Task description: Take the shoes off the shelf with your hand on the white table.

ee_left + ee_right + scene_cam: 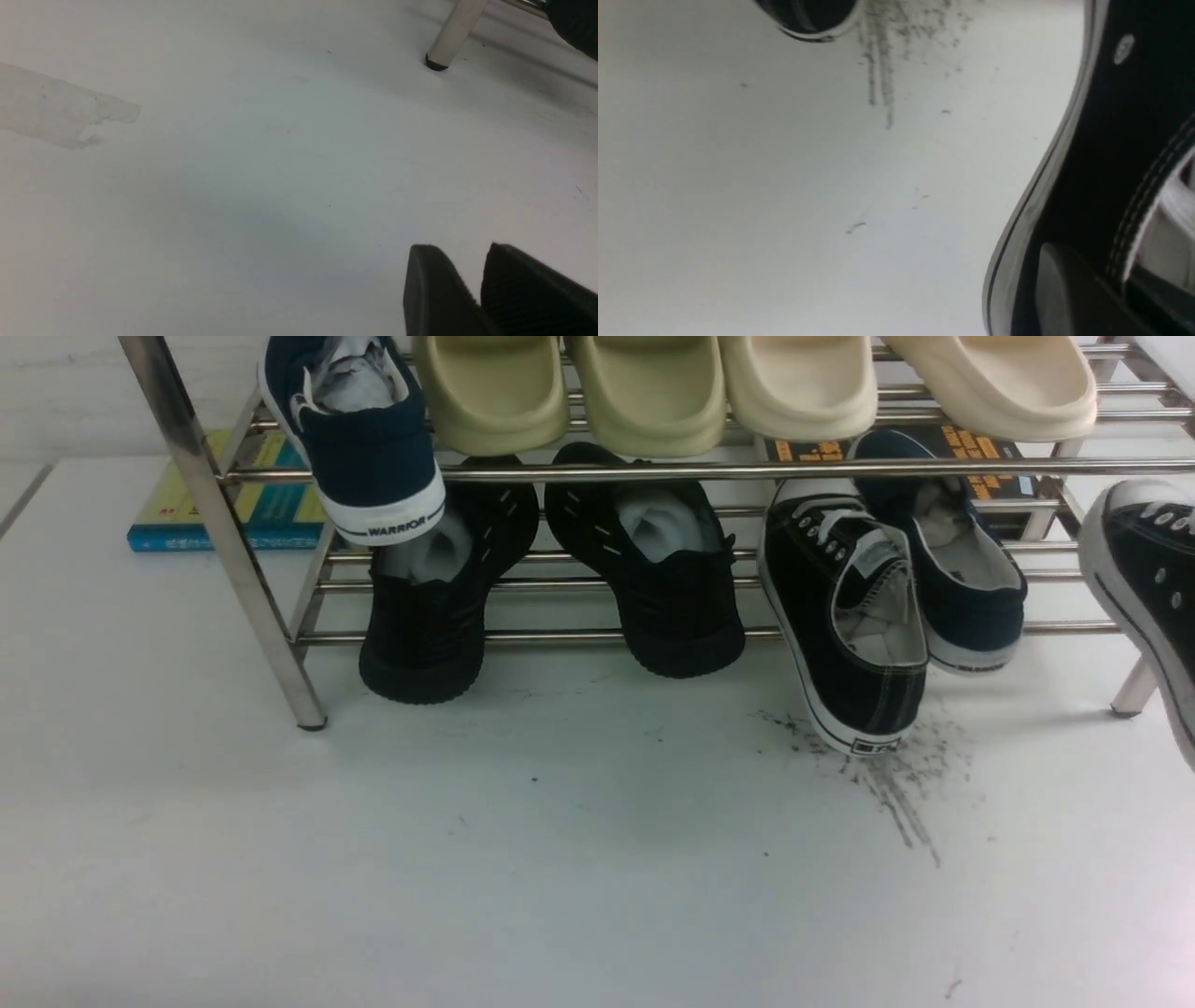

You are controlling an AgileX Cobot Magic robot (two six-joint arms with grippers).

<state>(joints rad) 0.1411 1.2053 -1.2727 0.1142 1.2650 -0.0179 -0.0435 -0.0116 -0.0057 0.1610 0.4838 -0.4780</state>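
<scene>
Right fingers [1069,303] clamp one black canvas white-laced sneaker [1144,588], held up beside the chrome tube shelf [224,523]; best lowered level onto the white desk [560,859]. Its twin [854,625] leans off the lower tier. Left fingers [439,289] sit part open.

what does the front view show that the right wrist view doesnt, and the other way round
Only the front view: the chrome shelf, cream slides, black knit sneakers, a navy shoe and books. Only the right wrist view: the right end effector's finger close against the lifted canvas shoe. Both: that lifted canvas shoe, the heel of the second canvas shoe, the scuff streaks, the white table.
</scene>
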